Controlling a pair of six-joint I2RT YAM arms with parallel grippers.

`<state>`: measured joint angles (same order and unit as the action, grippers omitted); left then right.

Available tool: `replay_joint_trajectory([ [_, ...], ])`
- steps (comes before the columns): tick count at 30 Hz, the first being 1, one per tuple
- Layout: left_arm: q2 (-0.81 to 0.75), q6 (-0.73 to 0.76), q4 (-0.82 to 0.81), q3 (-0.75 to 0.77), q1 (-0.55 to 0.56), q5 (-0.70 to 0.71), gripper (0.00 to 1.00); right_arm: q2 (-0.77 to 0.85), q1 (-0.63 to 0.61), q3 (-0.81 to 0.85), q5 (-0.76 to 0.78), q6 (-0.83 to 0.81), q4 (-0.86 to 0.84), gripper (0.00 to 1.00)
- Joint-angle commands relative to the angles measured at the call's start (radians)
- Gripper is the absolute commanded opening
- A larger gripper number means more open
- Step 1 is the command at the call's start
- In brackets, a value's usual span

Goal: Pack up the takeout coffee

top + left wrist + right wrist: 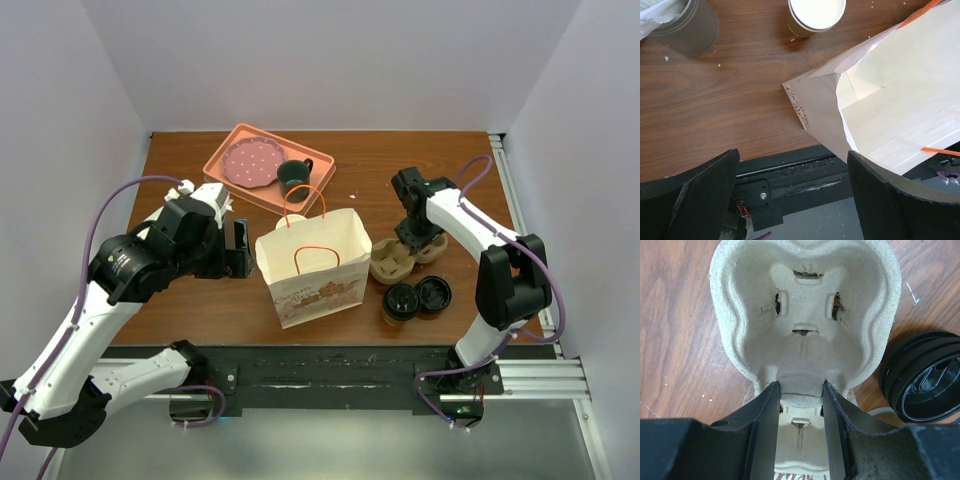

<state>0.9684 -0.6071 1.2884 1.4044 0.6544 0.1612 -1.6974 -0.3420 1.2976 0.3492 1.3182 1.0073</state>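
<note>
Right gripper (801,388) is clenched on the center rib of the pulp cup carrier (805,305). Left gripper (792,156) is released, jaws wide, just beside the paper bag (315,265). Takeout coffee (400,302) stands on the table just in front of the carrier, beside 1 loose lid (435,293). Its lid faces up, long axis vertical. Likely step: reposition the carrier. Move it level, pinch on the rib, swing clear of the cup so it doesn't tip.

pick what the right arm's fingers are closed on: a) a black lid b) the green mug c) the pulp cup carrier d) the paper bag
c: in the right wrist view, the right gripper has its fingers pinching the middle ridge of the pulp cup carrier.
</note>
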Motion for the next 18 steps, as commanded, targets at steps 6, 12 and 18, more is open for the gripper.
replay_joint_trajectory([
  [6,-0.005,0.02,-0.023,0.022,-0.006,0.011,0.94,-0.002,-0.002,0.063,0.019,-0.007,0.025,0.38],
  [12,-0.007,0.017,-0.017,0.024,-0.007,0.015,0.94,0.007,-0.002,0.06,0.019,-0.01,0.02,0.28],
  [18,-0.016,0.012,-0.017,0.018,-0.006,0.017,0.94,0.019,-0.002,0.088,0.039,-0.023,0.036,0.28],
])
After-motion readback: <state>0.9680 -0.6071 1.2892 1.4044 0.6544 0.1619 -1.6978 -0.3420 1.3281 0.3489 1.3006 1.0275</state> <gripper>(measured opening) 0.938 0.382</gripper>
